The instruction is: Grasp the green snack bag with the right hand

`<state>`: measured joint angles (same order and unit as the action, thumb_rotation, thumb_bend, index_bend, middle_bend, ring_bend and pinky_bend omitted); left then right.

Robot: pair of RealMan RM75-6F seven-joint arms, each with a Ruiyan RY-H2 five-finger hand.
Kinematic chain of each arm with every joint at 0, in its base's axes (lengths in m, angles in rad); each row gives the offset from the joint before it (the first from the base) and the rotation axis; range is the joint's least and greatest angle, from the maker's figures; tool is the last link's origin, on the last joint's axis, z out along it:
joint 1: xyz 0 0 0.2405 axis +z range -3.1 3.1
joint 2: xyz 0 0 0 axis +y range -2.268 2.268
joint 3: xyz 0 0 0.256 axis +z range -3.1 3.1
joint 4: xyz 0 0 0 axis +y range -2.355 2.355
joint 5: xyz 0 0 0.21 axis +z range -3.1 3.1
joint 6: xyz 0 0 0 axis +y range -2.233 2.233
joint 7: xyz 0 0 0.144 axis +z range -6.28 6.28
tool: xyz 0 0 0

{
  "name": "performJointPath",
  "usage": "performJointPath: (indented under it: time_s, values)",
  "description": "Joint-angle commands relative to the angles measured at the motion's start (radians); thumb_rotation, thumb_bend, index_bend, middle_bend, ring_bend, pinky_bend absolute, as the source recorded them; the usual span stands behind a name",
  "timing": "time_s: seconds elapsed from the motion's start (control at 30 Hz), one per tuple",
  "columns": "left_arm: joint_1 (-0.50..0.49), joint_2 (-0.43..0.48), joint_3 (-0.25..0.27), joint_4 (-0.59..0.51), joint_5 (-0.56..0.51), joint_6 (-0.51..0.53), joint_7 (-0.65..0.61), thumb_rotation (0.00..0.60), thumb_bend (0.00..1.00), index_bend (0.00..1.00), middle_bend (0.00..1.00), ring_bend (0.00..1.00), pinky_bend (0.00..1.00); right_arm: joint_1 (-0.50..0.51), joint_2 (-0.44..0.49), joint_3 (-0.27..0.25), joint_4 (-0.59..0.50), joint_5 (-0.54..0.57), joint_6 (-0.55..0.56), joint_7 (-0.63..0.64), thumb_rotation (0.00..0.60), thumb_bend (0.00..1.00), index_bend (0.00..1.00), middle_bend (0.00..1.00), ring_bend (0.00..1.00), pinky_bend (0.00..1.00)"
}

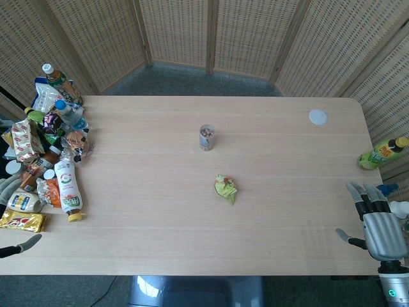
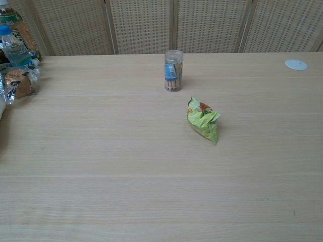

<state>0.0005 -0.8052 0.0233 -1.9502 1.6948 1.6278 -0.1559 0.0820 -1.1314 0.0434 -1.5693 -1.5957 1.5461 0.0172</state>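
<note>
Approach step, nothing grasped yet. Crumpled green foil snack bag (image 1: 225, 188) just in front of clear plastic cylinder jar (image 1: 206, 137). Grey metal right hand (image 1: 377, 220) well right, fingers spread, empty. Next: reach left, close.

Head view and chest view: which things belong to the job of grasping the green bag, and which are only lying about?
For the job:
green snack bag
right hand, open, at the table edge

Lying about:
clear jar
white lid
green bottle
pile of snacks and bottles
</note>
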Motion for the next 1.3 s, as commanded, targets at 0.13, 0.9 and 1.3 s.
performJointPath:
  time_s: [0.13,0.9,1.3]
  values:
    - [-0.001,-0.003,0.001,-0.001,0.0,-0.003,0.008,0.6,0.0,0.0,0.0,0.0,0.0,0.005,-0.006,-0.005,0.002,-0.007,-0.01,0.0,0.6,0.0,0.0,0.0,0.0,0.0]
    - [-0.043,-0.05,-0.026,0.021,-0.103,-0.096,0.072,0.6,0.0,0.0,0.0,0.0,0.0,0.365,-0.303,0.1,0.002,0.126,-0.501,0.076,0.6,0.0,0.0,0.0,0.0,0.0]
    - [-0.062,-0.075,-0.049,0.056,-0.192,-0.141,0.098,0.6,0.0,0.0,0.0,0.0,0.0,0.551,-0.575,0.194,0.277,0.301,-0.703,0.084,0.6,0.0,0.0,0.0,0.0,0.0]
